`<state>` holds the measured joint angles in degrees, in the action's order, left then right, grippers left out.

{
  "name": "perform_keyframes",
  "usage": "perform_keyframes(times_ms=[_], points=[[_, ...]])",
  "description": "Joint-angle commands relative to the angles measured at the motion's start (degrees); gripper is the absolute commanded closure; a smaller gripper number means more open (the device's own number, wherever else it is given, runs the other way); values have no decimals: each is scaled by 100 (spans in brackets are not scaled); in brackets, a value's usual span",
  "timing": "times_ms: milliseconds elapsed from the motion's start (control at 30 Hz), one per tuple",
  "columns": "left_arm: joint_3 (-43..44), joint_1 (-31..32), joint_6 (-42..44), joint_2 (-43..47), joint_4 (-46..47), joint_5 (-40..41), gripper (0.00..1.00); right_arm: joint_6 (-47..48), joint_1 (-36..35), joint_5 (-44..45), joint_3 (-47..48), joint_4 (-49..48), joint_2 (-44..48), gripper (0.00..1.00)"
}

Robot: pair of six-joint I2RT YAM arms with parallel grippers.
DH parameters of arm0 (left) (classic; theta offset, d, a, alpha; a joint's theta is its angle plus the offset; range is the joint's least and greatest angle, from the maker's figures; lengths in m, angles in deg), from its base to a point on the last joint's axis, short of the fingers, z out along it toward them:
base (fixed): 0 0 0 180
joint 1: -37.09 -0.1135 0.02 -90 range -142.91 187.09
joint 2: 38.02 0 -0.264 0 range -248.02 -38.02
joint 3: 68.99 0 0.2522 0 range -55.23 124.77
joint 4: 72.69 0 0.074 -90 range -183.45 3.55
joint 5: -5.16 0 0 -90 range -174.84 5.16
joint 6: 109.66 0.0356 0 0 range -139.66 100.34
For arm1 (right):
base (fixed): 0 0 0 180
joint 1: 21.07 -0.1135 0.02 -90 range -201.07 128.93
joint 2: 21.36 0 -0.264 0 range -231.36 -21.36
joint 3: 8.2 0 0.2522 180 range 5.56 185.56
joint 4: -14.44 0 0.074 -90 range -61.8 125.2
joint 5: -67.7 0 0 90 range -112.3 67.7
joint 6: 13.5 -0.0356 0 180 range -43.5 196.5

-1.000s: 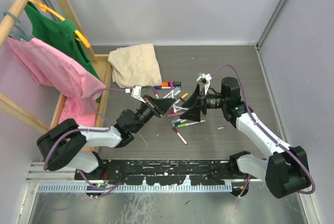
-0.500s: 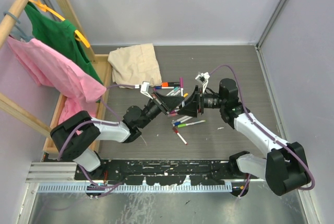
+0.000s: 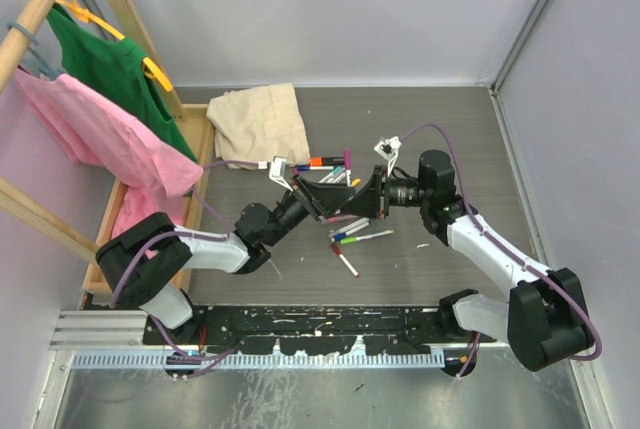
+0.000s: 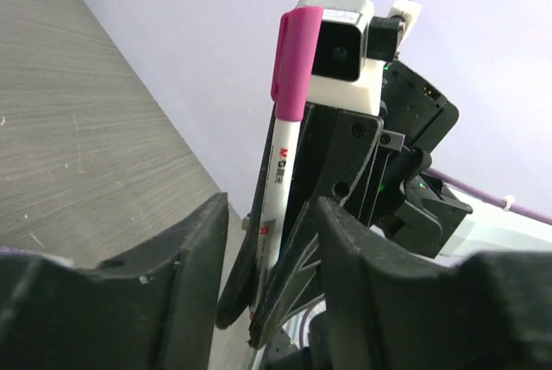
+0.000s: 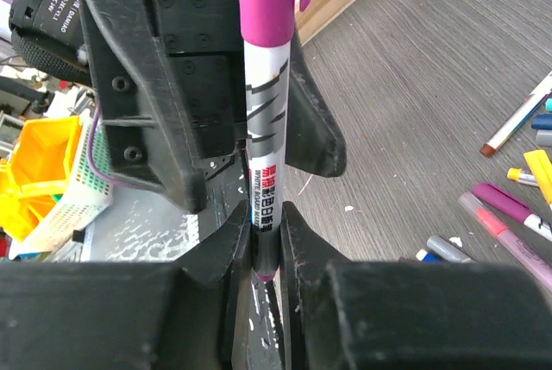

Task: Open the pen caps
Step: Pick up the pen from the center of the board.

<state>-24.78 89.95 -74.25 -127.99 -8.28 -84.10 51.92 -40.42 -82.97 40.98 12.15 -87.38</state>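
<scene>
Magenta cap (image 4: 293,51) still on white-barrelled marker pen (image 4: 274,172). Pen slanted, mid-air, between both grippers, above table centre. Right gripper (image 5: 263,245) pinched tight on lower barrel and carries the pen. Left gripper (image 4: 272,210): fingers (image 4: 172,266) parted, flanking barrel w/o touching it.

We judge this pen set up for the pull, cap not yet off. Loose pens (image 3: 352,236) lie on table (image 3: 440,129) below, several w/ caps on, exact count unclear, so bulk of task left.

Surface: grey wood-grain. Beige cloth (image 3: 260,124) back left. Wooden rack (image 3: 30,19) w/ green shirt (image 3: 110,74) and pink shirt (image 3: 100,129). Plain lilac walls (image 3: 330,9).
</scene>
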Motion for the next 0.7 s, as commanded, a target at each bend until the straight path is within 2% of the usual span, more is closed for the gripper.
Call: perform_keyframes(times_ms=[0,100,200,300,433,533,667], points=[[-147,-2,160,297,374,52,43,185,-21,-136,236,-91,52,99],[-399,-23,210,527,375,171,25,675,2,-170,422,523,79,99],[-681,-113,231,815,370,85,15,1296,19,-314,624,1130,67,99],[-704,-539,-152,1100,-122,-708,15,2133,5,-442,827,1821,86,99],[-133,-993,-480,1565,-2030,-1687,14,2836,4,-293,984,2468,177,99],[133,-997,-193,2058,-3129,-1723,14,3173,-25,188,1057,2823,212,100],[319,-978,224,2703,-4312,-1153,14,3461,-80,645,1146,3129,216,99]])
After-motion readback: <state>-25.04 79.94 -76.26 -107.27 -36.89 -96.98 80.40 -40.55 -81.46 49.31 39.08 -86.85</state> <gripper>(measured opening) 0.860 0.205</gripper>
